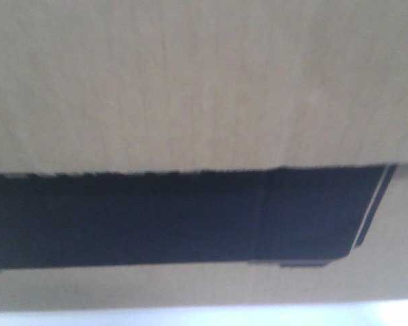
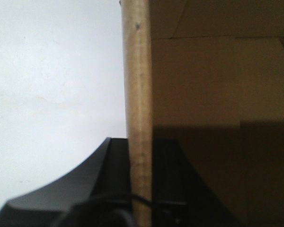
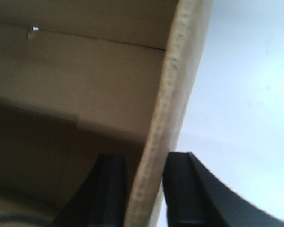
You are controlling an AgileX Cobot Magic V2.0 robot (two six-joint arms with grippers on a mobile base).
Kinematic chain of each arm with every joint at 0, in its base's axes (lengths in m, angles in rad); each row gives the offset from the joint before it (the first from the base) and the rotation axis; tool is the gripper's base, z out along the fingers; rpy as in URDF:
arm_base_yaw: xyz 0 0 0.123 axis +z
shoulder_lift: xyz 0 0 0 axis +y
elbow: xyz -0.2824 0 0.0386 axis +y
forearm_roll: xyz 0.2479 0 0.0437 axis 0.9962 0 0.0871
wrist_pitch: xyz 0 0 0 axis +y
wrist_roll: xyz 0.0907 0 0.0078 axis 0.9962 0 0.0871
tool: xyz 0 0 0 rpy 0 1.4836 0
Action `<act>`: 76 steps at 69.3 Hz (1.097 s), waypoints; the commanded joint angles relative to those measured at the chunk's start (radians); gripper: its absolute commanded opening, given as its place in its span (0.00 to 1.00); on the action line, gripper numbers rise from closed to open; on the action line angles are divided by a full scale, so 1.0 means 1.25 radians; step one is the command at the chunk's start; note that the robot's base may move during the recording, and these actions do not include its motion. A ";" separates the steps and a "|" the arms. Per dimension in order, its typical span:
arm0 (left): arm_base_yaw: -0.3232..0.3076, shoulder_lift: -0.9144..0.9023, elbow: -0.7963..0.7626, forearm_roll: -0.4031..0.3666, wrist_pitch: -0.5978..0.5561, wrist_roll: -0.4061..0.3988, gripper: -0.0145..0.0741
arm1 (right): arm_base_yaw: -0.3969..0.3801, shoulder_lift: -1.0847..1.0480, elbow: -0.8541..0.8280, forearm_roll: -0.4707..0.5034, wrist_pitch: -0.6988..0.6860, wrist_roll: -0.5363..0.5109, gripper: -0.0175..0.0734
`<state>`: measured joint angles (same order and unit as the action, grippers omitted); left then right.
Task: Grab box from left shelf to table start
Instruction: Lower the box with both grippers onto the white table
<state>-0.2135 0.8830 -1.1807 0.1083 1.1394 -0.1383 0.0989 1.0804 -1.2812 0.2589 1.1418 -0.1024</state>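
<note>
The box (image 1: 204, 88) is filling almost the whole front view, its plain brown cardboard taking up the upper half of the frame and its black printed panel running as a dark band across the lower half, with a thin white outline slanting down at the right edge. It is sitting so close to the camera that neither a shelf nor a table is showing anywhere. In the left wrist view, the left gripper (image 2: 141, 189) is pinching a box wall that is rising edge-on up the middle of the frame, one black finger (image 2: 109, 175) lying on each side of it at the bottom. In the right wrist view, the right gripper (image 3: 144, 189) is doing the same, its two dark fingers (image 3: 109, 189) pressing against either side of a cardboard edge that is leaning from the lower middle to the upper right. Judging by this, the carrying step is in hand: both arms are holding the box by opposite walls. The next move is calling for both arms travelling together at an even height, since thin cardboard could bend or slip if one side were leading.
</note>
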 commanded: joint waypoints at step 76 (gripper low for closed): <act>0.081 0.346 -0.043 -0.005 -0.199 -0.010 0.05 | 0.000 0.291 -0.034 -0.137 -0.080 0.020 0.70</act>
<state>-0.1304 1.3223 -1.2116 0.0345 0.9511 -0.1543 0.1028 1.4526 -1.3130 0.1602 1.0383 -0.0574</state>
